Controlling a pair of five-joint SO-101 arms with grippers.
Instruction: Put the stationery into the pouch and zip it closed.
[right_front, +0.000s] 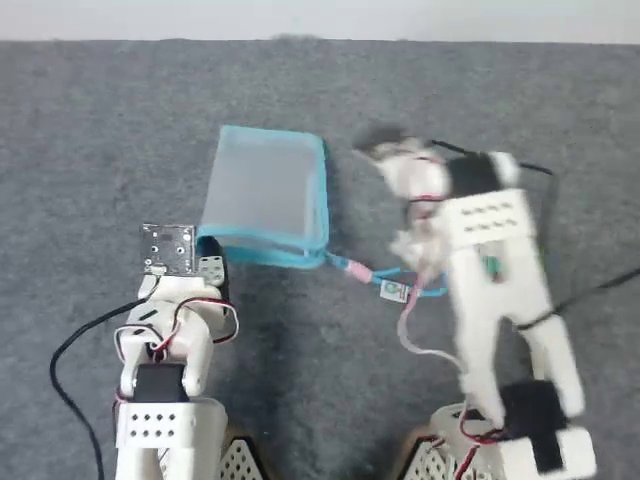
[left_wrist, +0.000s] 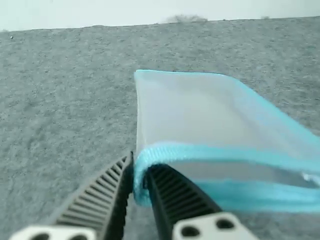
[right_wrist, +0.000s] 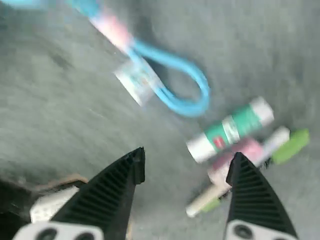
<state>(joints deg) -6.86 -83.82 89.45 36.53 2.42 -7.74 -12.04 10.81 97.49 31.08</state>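
Note:
The translucent pouch (right_front: 262, 190) with blue trim gapes open, its mouth held up off the grey carpet. My left gripper (left_wrist: 140, 181) is shut on the blue edge at the pouch (left_wrist: 200, 120) mouth's near corner, seen in the high view as the left gripper (right_front: 212, 262). A pink zipper pull (right_front: 358, 270), a white tag (right_wrist: 137, 82) and a blue strap loop (right_wrist: 175, 100) trail from the other corner. My right gripper (right_wrist: 187, 170) hangs open above the carpet. Past it lie a green-white glue stick (right_wrist: 230, 129), a pink item (right_wrist: 240, 152) and a green-capped pen (right_wrist: 287, 145).
The grey carpet (right_front: 120, 130) covers the whole table. The right arm (right_front: 490, 250) stands over the spot right of the strap. A black cable (right_front: 70, 350) loops beside the left arm's base.

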